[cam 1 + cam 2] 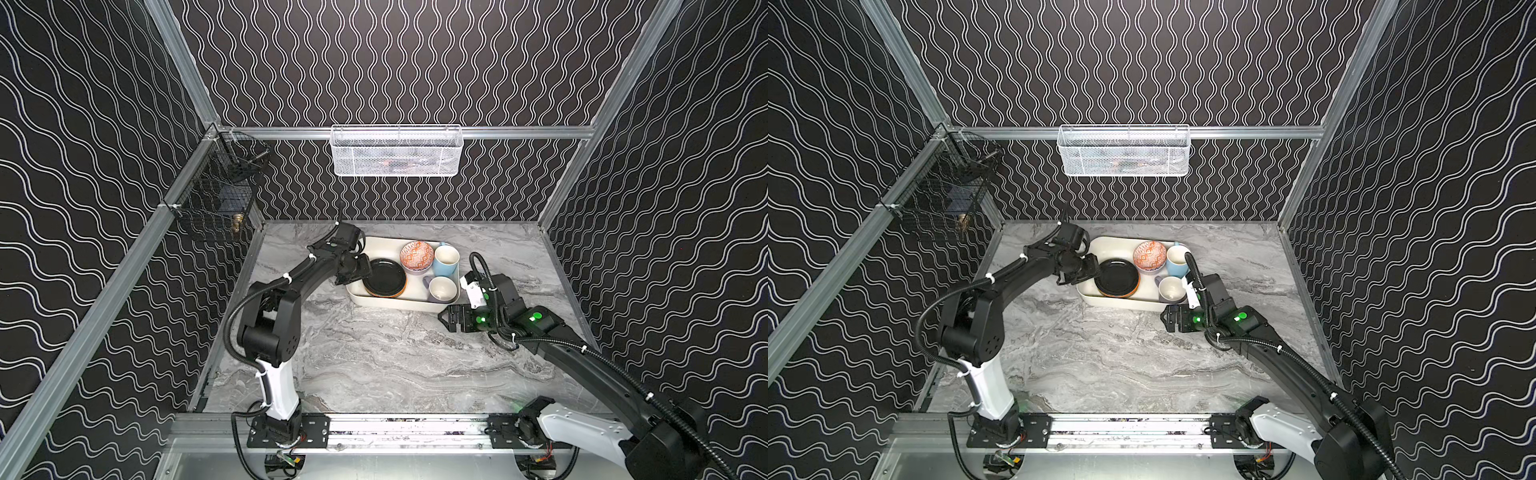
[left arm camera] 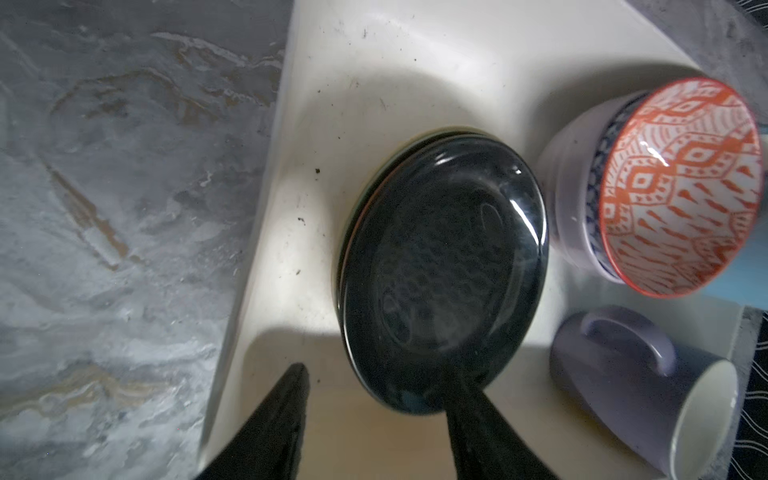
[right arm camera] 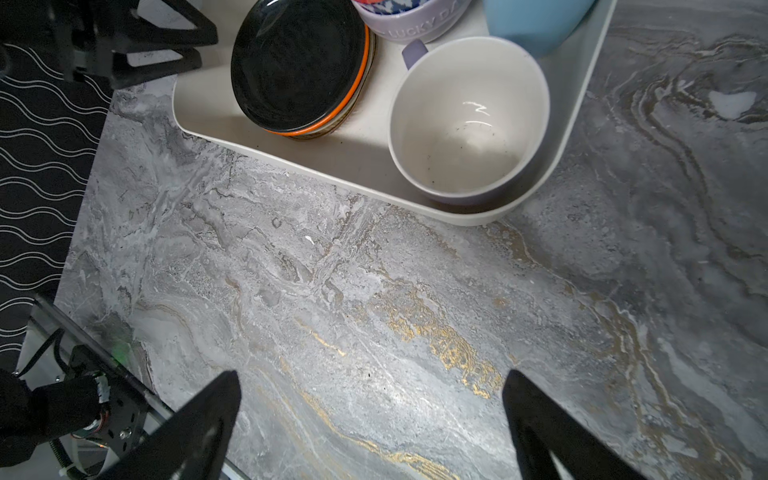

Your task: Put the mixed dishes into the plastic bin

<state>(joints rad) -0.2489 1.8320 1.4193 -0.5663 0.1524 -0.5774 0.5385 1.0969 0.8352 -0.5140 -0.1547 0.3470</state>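
plastic bin (image 1: 390, 305): far centre of table (image 1: 374, 353) | black plate (image 1: 384, 276): tops the plate stack in the bin's left half, rim at one finger of left gripper (image 2: 374, 382), jaws parted, other finger clear of it | orange-white patterned bowl (image 1: 417, 254), light-blue mug (image 1: 446, 259), lavender mug (image 1: 441, 289): bin's right half | right gripper (image 3: 372, 374): jaws wide, over bare table beside bin

Top views look down; close wrist views share plastic bin (image 2: 374, 83).

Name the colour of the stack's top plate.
The top plate is black; left wrist view shows it best.
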